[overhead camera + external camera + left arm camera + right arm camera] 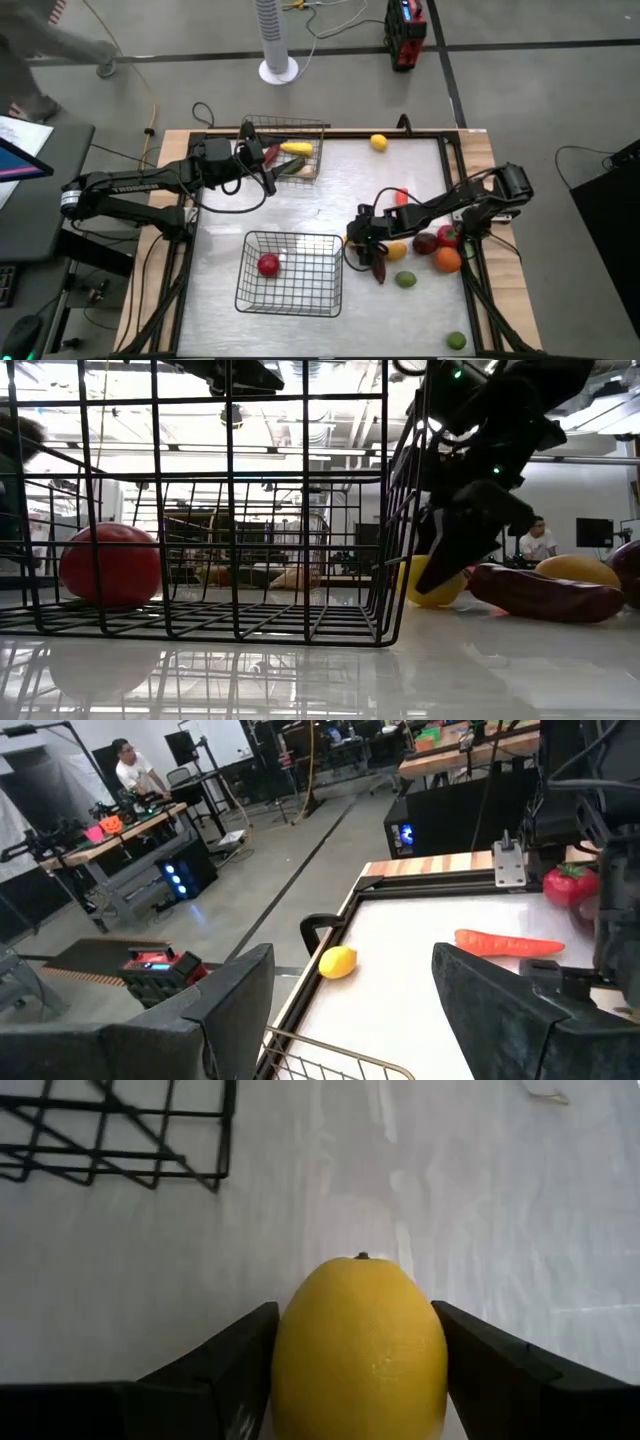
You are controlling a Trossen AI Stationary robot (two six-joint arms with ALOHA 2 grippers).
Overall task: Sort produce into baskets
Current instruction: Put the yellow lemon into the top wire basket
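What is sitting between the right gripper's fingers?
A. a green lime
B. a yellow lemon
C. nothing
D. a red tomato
B: the right wrist view shows a yellow lemon filling the gap between the right gripper's two dark fingers, just above the table near the front basket.

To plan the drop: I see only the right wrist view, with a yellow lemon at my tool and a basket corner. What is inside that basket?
Observer: The near basket holds one round red fruit.
Operator: Where is the other arm?
Observer: The left tool hovers open over the far basket.
Operator: Is anything close to my tool?
Observer: A long dark red piece lies beside the right tool, on the side away from the near basket.
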